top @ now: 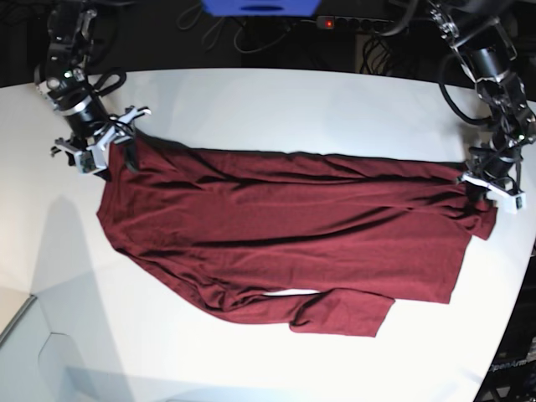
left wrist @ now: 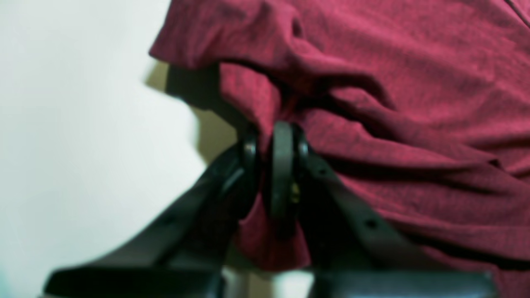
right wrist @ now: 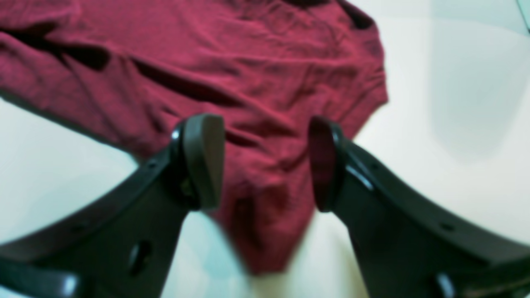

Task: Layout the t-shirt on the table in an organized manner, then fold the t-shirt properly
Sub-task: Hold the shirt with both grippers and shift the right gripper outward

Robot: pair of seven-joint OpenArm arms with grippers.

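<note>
White and smooth, the table [top: 276,96] fills most of my base view, with dark clutter and a blue thing [top: 260,7] past its far edge at 12 o'clock.

I see the t-shirt [top: 285,234] spread across the middle of the table. It is dark red and full of wrinkles. It runs from 9 o'clock to 3 o'clock, and one short sleeve [top: 343,312] sticks out toward 5 o'clock.

My left gripper [top: 486,186] sits at the 3 o'clock end of the shirt. In the left wrist view its two black fingers [left wrist: 283,165] are squeezed tight together, and a bunch of red cloth is pinched between them. The cloth pulls up into folds right at the fingers, toward 12 o'clock, and more of it spreads off to 3 o'clock. So this hand is gripping the shirt.

My right gripper [top: 105,142] is at the 9 o'clock end, at the shirt's corner. In the right wrist view its fingers [right wrist: 203,159] stand wide apart. A point of red cloth lies between them, running down to 6 o'clock. I cannot tell if either finger touches the cloth. The rest of the shirt spreads away toward 12 o'clock and 10 o'clock.
</note>
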